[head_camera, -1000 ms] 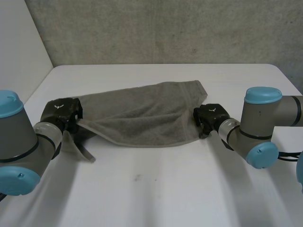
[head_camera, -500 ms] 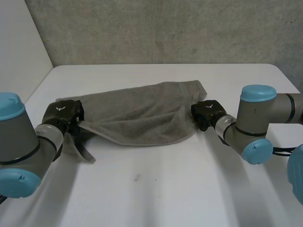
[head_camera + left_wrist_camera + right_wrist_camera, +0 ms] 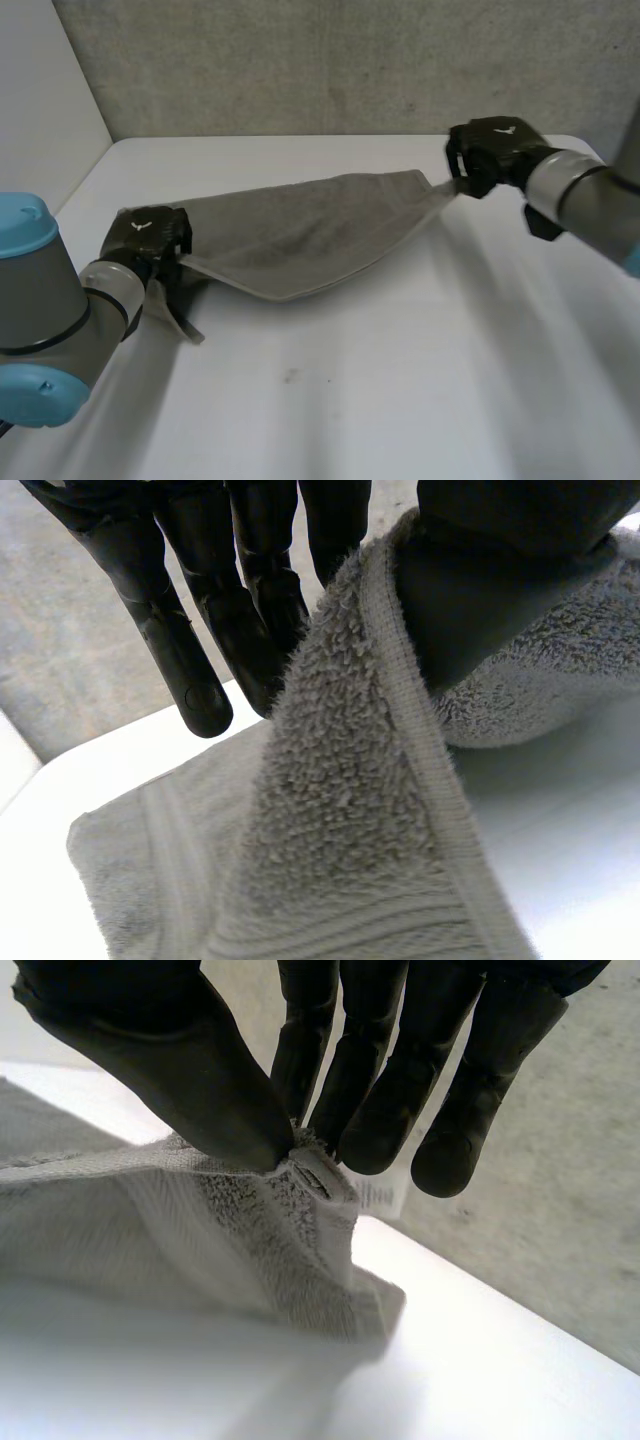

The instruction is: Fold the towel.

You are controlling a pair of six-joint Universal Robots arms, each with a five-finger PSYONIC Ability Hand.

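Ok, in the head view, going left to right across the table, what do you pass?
left arm → left hand, pinching one end of the cloth → towel, stretched between both hands → right hand, pinching the opposite corner → right arm

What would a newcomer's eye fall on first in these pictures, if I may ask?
Most likely the grey towel, stretched across the middle of the white table between two black hands. The right hand pinches its near right corner between thumb and fingers, lifted off the table, while the left hand grips the towel's left end.
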